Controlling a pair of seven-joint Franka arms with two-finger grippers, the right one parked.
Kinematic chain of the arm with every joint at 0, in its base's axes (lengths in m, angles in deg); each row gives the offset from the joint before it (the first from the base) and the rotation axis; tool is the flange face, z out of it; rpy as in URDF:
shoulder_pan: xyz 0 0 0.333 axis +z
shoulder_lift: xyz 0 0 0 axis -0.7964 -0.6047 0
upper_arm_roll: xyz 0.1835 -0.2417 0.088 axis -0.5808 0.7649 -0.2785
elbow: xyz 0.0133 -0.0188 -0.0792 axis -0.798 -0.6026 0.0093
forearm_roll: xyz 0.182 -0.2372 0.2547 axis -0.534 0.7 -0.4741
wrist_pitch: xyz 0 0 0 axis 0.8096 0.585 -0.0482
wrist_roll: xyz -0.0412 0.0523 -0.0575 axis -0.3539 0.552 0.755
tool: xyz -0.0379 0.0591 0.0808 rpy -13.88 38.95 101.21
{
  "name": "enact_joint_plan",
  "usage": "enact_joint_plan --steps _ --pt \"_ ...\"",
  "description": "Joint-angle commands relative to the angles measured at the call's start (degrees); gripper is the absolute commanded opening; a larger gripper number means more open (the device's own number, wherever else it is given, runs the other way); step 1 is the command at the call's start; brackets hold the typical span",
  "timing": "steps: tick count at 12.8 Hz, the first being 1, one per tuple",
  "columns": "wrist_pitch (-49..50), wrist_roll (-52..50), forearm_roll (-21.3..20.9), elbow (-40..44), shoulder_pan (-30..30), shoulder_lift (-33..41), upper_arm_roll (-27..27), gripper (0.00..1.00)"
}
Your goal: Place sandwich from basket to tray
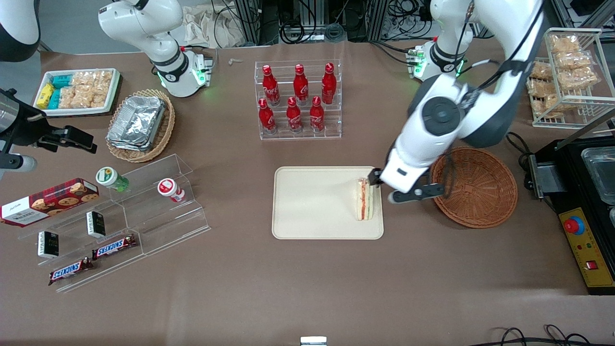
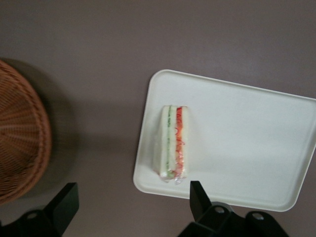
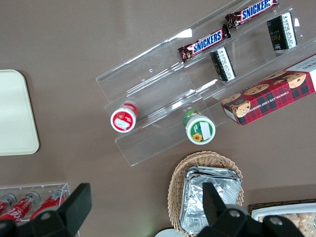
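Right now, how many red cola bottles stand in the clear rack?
6: three on the rack's upper step, three on the lower step nearer the camera. None look hidden. The gripper hangs open beside the sandwich.

A matte brown table (image 1: 288,288), evenly lit, spreads beneath the gripper (image 1: 382,188), whose jaws stand apart; farther from the front camera than the jaws, grey floor (image 1: 72,29) and a metal frame (image 1: 247,19) draped with black cables (image 1: 293,29) border the table.
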Motion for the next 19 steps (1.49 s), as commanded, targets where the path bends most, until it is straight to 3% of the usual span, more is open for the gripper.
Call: enact_joint_plan --steps 1,3,11,15,19 --pt "4.6 7.65 6.0 -1.19 -3.27 7.05 -8.31 1.0" --pt "6.18 9.42 6.63 -1.55 -5.22 9.61 -13.16 1.0" --pt "17.62 27.7 6.72 -4.0 -5.31 19.54 -23.45 1.0" --pt "17.18 27.89 6.46 -6.91 -5.22 23.68 -24.78 1.0" --pt "18.05 27.71 5.67 0.01 -5.31 20.97 -24.78 1.0"
